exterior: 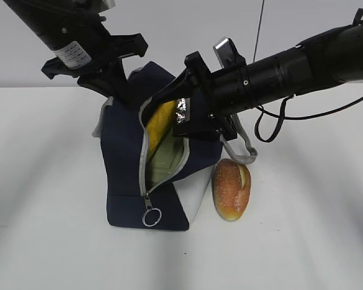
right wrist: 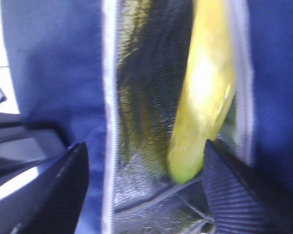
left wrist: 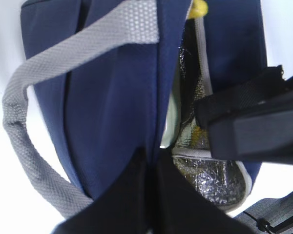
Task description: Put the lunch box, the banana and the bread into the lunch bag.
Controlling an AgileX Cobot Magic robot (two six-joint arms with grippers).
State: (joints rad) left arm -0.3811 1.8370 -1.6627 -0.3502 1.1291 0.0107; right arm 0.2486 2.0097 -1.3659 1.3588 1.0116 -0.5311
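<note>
The navy lunch bag stands on the table with its zipper open. The yellow banana lies inside the opening, above the sage-green lid of the lunch box. The bread lies on the table against the bag's right side. My left gripper is shut on the bag's top fabric edge. My right gripper is at the bag's mouth with its jaws wide open. The banana lies by its right finger, and the left finger is outside the zipper edge.
A grey strap handle loops off the bag's left side and another hangs at the right above the bread. The zipper's ring pull lies at the bag's front bottom. The silver lining shows inside.
</note>
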